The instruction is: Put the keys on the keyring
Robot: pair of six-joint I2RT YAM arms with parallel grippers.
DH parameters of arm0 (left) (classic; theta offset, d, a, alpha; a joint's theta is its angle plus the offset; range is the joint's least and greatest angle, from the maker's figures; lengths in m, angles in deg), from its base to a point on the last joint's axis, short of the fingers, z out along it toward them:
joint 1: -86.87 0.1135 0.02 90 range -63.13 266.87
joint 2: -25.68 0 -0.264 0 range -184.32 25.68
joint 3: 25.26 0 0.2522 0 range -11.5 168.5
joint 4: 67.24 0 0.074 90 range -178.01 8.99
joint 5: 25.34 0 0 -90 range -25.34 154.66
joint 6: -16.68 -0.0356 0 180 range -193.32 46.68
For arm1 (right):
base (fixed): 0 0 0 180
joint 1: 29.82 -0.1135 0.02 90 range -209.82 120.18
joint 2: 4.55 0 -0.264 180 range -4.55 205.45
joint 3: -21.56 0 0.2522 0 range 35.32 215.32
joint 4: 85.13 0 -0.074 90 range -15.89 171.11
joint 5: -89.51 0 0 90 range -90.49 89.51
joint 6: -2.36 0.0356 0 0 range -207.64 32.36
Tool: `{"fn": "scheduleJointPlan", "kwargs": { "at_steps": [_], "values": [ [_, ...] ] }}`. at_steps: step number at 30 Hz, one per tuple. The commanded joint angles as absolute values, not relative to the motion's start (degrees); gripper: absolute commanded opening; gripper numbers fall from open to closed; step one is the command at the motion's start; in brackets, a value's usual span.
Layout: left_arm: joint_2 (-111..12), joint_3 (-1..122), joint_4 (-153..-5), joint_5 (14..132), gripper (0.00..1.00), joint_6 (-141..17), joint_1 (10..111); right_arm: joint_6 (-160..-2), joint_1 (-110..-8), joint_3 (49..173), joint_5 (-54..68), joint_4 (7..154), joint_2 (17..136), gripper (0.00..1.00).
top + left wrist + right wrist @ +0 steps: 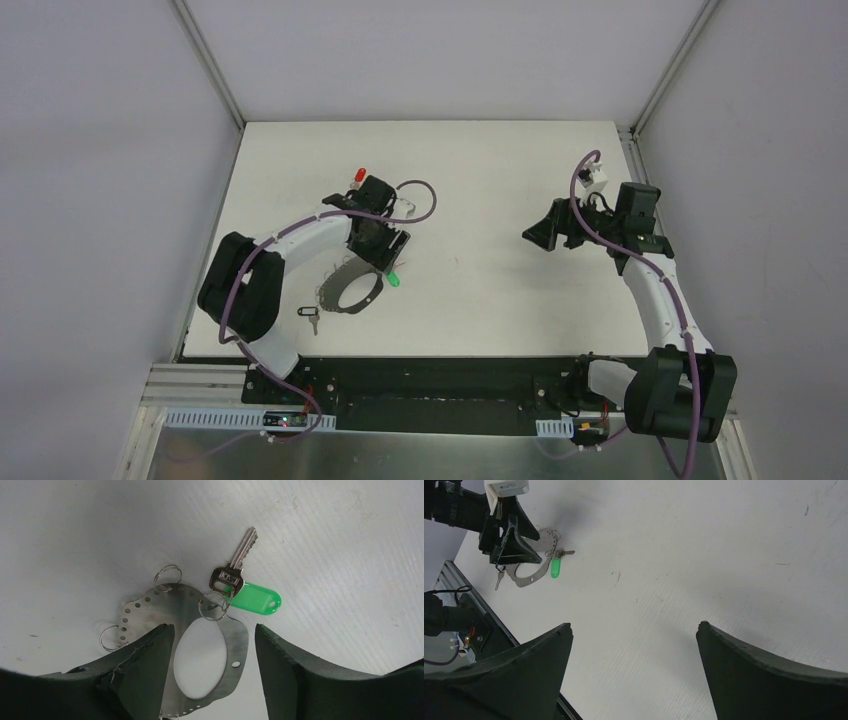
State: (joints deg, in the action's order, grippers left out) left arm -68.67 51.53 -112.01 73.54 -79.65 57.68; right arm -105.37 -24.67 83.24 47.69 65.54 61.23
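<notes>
Grey metal keyring (235, 642), perforated rim, green-tagged key (237, 560) touching it

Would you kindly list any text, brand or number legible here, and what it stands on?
None can be read outright.
Stamped marking on the head of the green-tagged key: too blurred to read.
Printed line on the white box, right wrist view: too small to read.

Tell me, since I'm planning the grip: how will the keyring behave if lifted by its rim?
The keyring looks like a thin flat metal band, so probably stiff, yet lying flush it may be awkward to pinch. The green-tagged key seems linked to it by a small split ring, so it would likely dangle and swing.
</notes>
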Motion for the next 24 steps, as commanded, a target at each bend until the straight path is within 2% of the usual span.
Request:
{"fn": "scheduleJointPlan", "kwargs": {
  "at_steps": [1, 11, 24],
  "values": [
    [-68.9, 54.3, -109.5, 69.0, 0.61, -76.3, 57.6, -106.8, -24.4, 82.8, 50.1, 67.7, 60.9, 0.98],
    [-73.3, 59.1, -111.7, 68.1, 0.53, -74.6, 59.2, -106.6, -24.0, 82.6, 50.4, 68.0, 61.0, 0.98],
    [-81.5, 64.9, -117.1, 77.6, 0.47, -70.7, 64.8, -106.4, -23.6, 82.3, 50.6, 68.3, 61.4, 0.98]
  ]
}}
